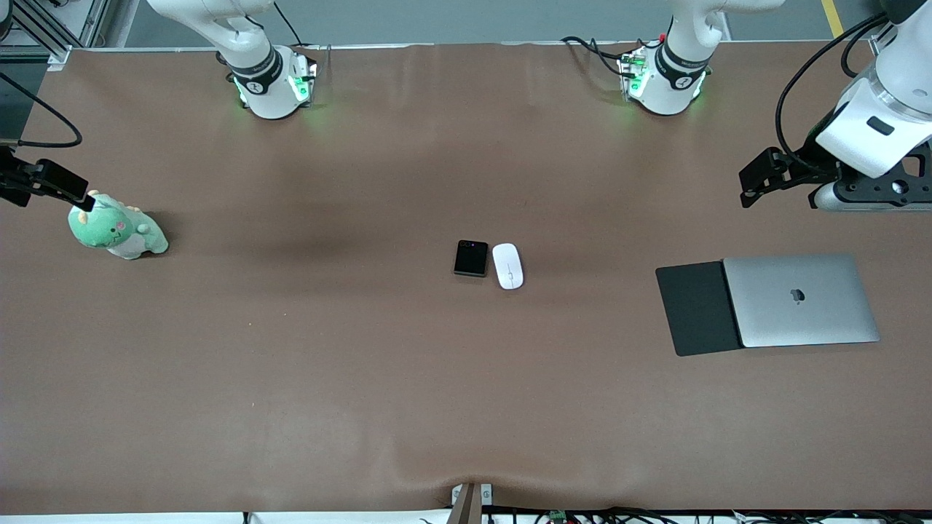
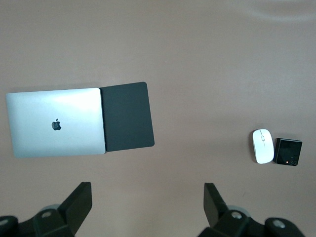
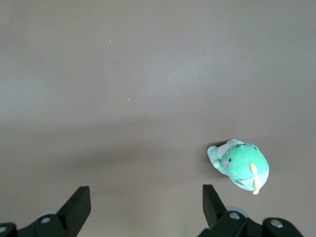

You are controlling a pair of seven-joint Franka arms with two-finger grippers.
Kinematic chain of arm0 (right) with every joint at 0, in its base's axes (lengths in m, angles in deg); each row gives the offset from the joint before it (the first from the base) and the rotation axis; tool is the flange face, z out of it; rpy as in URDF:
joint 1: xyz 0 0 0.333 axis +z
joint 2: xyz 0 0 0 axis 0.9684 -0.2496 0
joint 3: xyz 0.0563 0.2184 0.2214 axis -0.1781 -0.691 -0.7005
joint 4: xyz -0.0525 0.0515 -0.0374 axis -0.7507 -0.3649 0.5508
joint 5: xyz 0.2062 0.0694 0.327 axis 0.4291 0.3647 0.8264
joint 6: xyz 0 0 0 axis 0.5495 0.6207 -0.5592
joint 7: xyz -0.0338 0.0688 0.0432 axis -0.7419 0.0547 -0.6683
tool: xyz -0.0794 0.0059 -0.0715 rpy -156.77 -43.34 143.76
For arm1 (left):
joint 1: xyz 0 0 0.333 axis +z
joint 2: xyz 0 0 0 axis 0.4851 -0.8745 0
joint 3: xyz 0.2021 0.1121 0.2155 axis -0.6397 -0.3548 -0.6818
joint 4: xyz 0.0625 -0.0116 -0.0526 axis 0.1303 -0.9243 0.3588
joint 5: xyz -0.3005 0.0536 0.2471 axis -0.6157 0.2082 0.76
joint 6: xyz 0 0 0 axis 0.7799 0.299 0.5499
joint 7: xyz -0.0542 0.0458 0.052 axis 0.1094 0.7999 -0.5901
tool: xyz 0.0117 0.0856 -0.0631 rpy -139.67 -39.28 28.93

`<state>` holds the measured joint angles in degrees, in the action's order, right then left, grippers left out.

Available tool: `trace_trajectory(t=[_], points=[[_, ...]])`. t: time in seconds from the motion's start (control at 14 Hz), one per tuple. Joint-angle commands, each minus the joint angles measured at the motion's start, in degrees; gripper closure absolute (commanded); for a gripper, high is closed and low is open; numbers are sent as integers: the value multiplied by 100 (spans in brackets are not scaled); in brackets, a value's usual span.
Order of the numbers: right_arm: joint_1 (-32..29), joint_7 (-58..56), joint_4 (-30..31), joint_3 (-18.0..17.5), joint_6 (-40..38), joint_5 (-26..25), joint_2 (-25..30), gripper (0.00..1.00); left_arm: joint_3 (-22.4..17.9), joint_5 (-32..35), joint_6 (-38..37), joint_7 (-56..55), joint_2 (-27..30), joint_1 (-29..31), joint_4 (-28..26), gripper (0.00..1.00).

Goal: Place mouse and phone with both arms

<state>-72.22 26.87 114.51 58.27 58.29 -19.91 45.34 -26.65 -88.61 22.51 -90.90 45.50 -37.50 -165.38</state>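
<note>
The white oval mouse (image 1: 507, 266) and the small black folded phone (image 1: 471, 257) lie side by side, almost touching, at the middle of the brown table; the phone is on the side toward the right arm's end. Both also show in the left wrist view, the mouse (image 2: 263, 146) and the phone (image 2: 288, 151). My left gripper (image 1: 761, 182) is open and empty, up over the table at the left arm's end; its open jaws show in its wrist view (image 2: 147, 195). My right gripper (image 1: 73, 193) is open and empty (image 3: 146, 197) over the right arm's end.
A closed silver laptop (image 1: 801, 300) lies partly on a flat black pad (image 1: 695, 309) toward the left arm's end; both show in the left wrist view (image 2: 54, 123), (image 2: 127, 117). A green dinosaur plush (image 1: 116, 231) sits toward the right arm's end, close to the right gripper (image 3: 241, 165).
</note>
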Motion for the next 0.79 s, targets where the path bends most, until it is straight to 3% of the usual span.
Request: trace_trajectory(t=[0.0,0.71], points=[[18,-63,35,24,-44,-6,36,0,35,-106,-48,-118,72,22,16,0],[27,-55,0,24,-106,-15,71,0,44,-159,4,-145,80,13,-230,0]])
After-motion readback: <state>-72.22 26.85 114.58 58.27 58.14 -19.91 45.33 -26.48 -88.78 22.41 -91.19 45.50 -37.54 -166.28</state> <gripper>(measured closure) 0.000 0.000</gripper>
